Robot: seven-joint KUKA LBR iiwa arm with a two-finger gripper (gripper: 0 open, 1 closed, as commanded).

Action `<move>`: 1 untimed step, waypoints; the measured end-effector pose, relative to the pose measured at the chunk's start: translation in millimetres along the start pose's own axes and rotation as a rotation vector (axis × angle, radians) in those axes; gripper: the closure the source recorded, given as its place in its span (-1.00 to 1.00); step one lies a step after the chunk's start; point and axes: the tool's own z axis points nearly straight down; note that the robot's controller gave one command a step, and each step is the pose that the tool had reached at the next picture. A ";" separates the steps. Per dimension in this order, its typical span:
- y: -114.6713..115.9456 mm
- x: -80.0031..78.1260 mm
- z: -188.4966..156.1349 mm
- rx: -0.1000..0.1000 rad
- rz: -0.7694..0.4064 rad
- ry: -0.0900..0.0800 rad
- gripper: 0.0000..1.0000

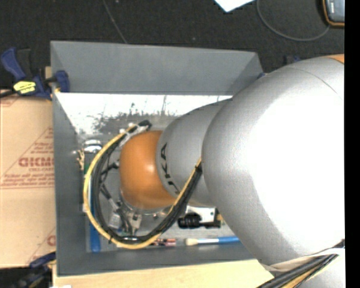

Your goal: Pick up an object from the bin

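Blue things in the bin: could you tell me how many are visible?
2: a blue-handled stick along the bin's lower edge, and a blue piece in its lower-left corner. The arm may hide more.

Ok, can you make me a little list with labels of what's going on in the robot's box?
place: grey metal bin
arm: reaches in from the right, down low in the bin
gripper: under the orange cover, toward the bin's lower left corner
closest things: small black thing to its right; thin blue stick with a white end along the bottom wall; blue thing in the corner
holding something: can't tell
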 end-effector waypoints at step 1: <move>0.9 -1.6 -16.7 -0.004 0.000 -0.004 1.00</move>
